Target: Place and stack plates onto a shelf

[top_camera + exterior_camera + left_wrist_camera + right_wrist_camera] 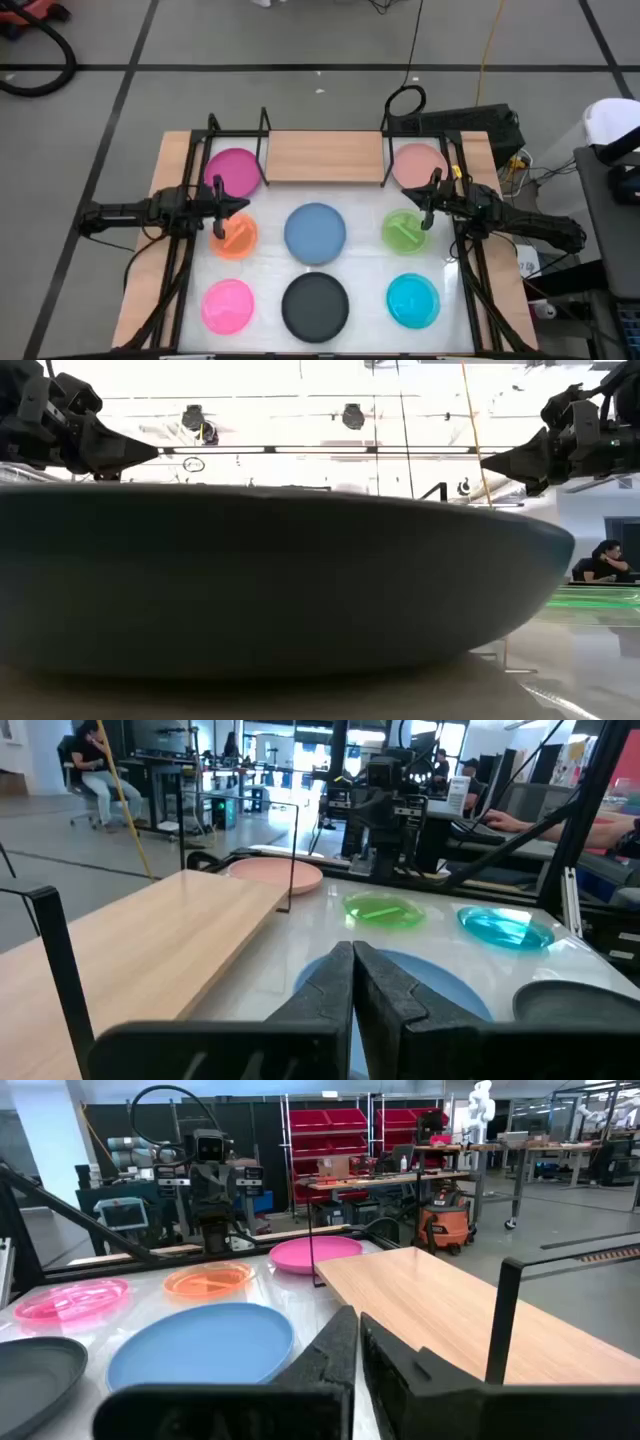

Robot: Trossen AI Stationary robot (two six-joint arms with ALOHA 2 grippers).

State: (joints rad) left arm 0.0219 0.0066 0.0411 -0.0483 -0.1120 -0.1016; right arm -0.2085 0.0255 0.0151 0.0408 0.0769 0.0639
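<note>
White table (365, 290) carries eight plates: magenta (234, 171), pale pink (417, 164), orange (235, 236), blue (315, 232), green (404, 231), hot pink (228, 305), black (315, 304), cyan (413, 300). Wooden shelf (324, 157) at the back edge, bare.

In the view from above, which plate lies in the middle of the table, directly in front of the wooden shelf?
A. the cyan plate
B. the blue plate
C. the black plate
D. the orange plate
B: the blue plate lies at the centre of the table, just in front of the wooden shelf, with the black plate in front of it at the near edge.
</note>
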